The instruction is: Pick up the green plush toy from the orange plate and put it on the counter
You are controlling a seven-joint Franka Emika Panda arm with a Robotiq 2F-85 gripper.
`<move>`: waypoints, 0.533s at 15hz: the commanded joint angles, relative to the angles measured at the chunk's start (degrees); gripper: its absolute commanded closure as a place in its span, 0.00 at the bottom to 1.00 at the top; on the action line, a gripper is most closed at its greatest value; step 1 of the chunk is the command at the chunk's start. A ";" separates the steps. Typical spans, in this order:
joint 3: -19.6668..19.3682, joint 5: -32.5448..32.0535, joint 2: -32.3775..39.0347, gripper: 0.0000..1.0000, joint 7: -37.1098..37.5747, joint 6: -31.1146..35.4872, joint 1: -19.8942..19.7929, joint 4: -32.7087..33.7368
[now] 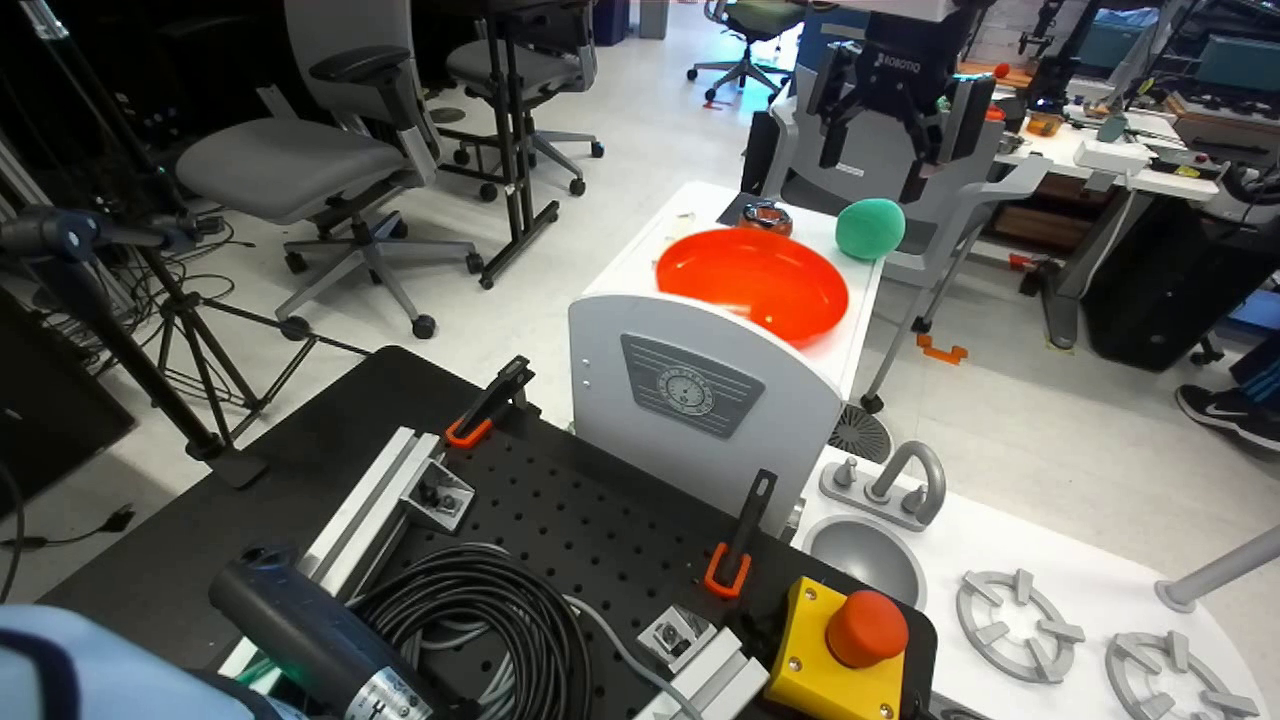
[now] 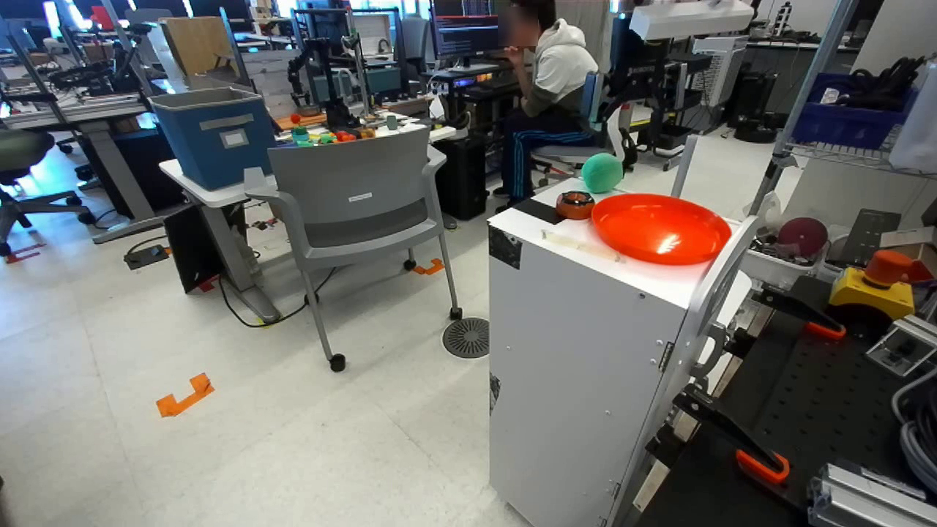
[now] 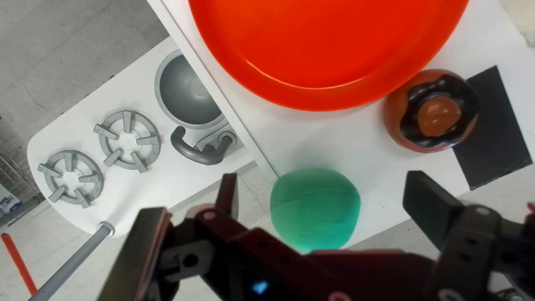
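The green plush toy is off the plate, at the edge of the white counter top. In the wrist view part of the toy overlaps the counter's border and the floor beyond. Beside it lies the orange plate, with nothing on it in both exterior views. Above the toy hangs my gripper, jaws wide apart. Seen from the wrist, the toy is between the spread fingers of the gripper, with a gap on either side. The gripper shows in the exterior view from across the counter.
A small brown-and-black round object stands near the plate, by a black patch. A curved grey-white panel rises at the counter's near end. A toy sink with a tap sits lower down. A grey chair stands close behind.
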 commanded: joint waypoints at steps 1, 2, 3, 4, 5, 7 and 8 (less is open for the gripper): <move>0.22 0.90 -0.42 0.00 -1.33 -1.87 -0.20 0.63; 0.23 0.89 -0.45 0.00 -1.36 -1.89 -0.19 0.60; 0.23 0.88 -0.49 0.00 -1.37 -1.90 -0.18 0.57; 0.24 0.88 -0.51 0.00 -1.42 -1.96 -0.19 0.56; 0.30 1.00 -0.54 0.00 -1.66 -2.23 -0.24 0.58; 0.35 1.08 -0.59 0.00 -1.90 -2.50 -0.26 0.57; 0.37 1.10 -0.69 0.00 -1.99 -2.63 -0.26 0.46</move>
